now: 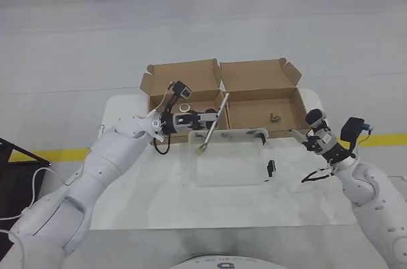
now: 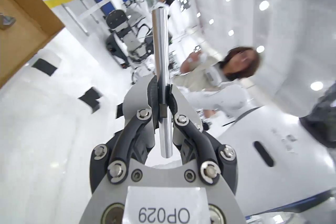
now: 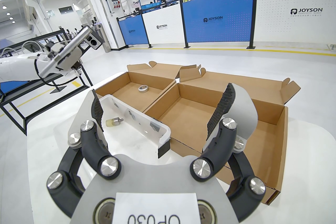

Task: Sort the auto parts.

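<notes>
My left gripper (image 2: 160,93) is shut on a shiny metal rod (image 2: 160,51), gripping it near its middle. In the top view, this gripper (image 1: 208,120) holds the rod (image 1: 220,111) slanted over the seam between the left cardboard box (image 1: 164,79) and the white tray (image 1: 230,176). A metal ring (image 1: 184,107) lies in the left box, and a small metal part (image 1: 276,118) in the right box (image 1: 284,84). A cream stud part (image 3: 114,122) lies in the tray (image 3: 136,139). My right gripper (image 3: 161,114) is open with nothing in it, beside the tray's right end (image 1: 296,134).
Black tabs (image 1: 271,168) sit on the tray's rim. Both boxes stand open side by side at the table's far edge, flaps up. A black frame (image 3: 15,104) stands off the table past the left arm.
</notes>
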Robot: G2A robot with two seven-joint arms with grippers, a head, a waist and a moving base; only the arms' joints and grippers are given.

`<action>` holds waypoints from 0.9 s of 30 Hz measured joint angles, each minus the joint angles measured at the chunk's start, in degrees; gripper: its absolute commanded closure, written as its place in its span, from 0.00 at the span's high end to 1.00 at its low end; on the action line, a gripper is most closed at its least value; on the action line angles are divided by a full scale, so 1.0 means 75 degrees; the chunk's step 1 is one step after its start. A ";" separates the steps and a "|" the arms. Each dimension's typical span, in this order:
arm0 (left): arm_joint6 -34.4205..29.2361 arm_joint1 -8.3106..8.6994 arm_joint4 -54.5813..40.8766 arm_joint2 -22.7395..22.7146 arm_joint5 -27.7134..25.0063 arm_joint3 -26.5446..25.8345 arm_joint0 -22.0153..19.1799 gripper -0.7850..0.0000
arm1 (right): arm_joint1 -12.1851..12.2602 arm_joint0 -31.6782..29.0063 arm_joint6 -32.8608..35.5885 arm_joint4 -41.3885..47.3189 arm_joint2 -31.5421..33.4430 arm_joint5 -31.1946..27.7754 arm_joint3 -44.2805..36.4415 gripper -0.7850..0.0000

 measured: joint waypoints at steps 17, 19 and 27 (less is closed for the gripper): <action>0.0591 -0.0492 0.1610 -0.0105 -0.0582 0.0833 -0.0264 0.00 | -0.0035 0.0472 0.1439 0.2066 -0.0831 -0.1458 0.0097 1.00; 0.0703 -0.0545 0.1809 -0.0043 -0.0693 0.0878 -0.0296 0.00 | -0.0043 0.0868 0.2113 0.2761 -0.1105 -0.1449 0.0242 1.00; 0.1197 -0.0606 0.2712 0.0117 -0.1188 0.1027 -0.0387 0.00 | -0.0045 0.1126 0.2800 0.3630 -0.1350 -0.1771 0.0299 1.00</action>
